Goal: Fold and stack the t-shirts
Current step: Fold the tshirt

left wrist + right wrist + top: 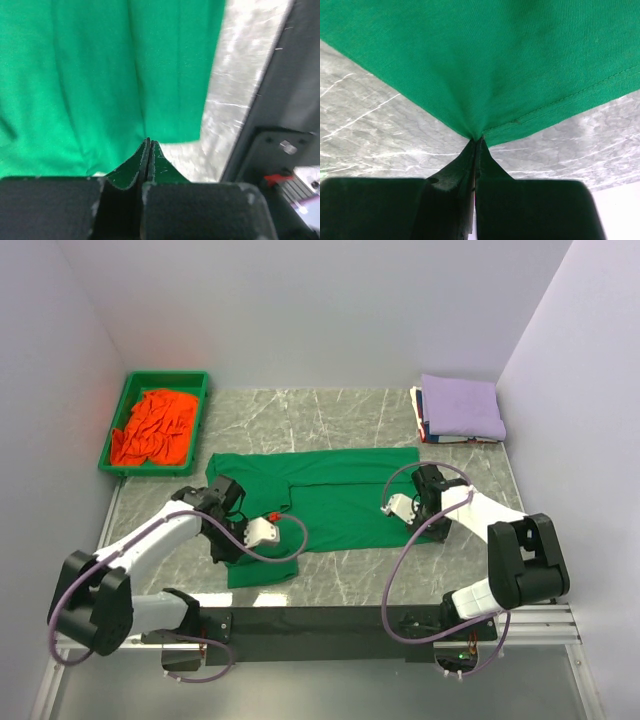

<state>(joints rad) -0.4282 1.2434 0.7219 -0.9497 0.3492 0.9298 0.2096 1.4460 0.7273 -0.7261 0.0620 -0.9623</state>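
Work stands partway done: left pincer (149,145) is empty, right pincer (477,140) clamps an edge of the green t-shirt (330,490) spread between them, mid-fold, a lavender-topped stack (460,405) done beyond the right pincer, an orange t-shirt (152,425) crumpled, unfolded, beyond the left.

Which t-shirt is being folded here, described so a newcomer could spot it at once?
On the marble table, look between the green tray far left and the folded stack far right. The bright green t-shirt lies spread out there, the only one clamped by the right gripper.
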